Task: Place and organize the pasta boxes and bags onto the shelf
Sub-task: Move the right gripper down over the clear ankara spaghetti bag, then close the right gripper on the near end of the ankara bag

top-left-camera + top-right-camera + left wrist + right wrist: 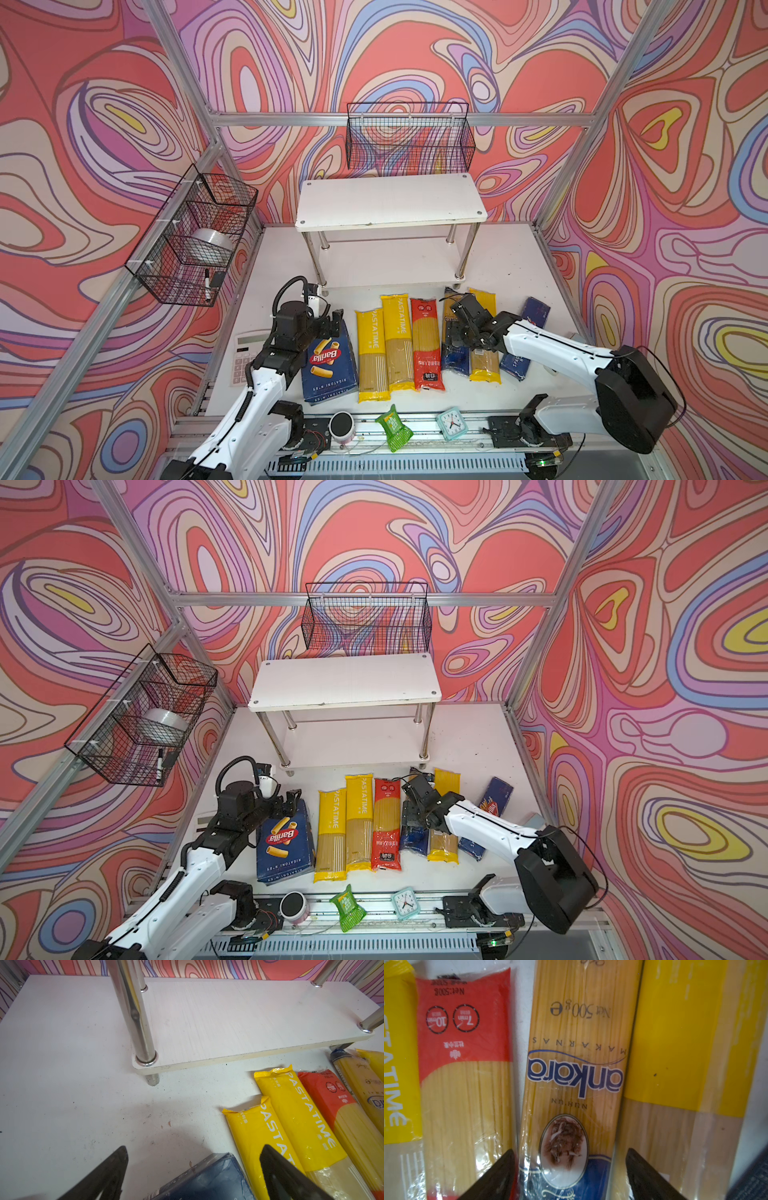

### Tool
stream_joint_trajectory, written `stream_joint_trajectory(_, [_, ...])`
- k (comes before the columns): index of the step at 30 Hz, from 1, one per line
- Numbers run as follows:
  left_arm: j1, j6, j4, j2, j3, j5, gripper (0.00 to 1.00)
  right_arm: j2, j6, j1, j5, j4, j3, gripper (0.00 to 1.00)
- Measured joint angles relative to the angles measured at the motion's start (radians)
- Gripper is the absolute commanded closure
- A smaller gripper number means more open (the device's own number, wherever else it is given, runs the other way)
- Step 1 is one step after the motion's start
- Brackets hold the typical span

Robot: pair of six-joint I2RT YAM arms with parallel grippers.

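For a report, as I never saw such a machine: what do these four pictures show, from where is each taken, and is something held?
Two robot arms work at a table, each ending in a two-finger claw. Both top views look down on the whole scene; each wrist view comes from a camera on one arm. Before the bare white shelf lie, in a row: a wide blue box, two yellow bags, a red bag, a gold and blue bag, a third yellow bag, a narrow blue box. The left claw hangs open over the wide blue box; the right claw stands open astride the gold and blue bag. Nothing is held.
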Motion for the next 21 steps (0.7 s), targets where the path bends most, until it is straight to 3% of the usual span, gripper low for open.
stream_joint_trajectory(21, [0.0, 0.0, 0.003, -0.011, 0.0, -0.001, 0.0, 0.09, 0.035, 0.023, 0.002, 0.029, 0.0, 0.14])
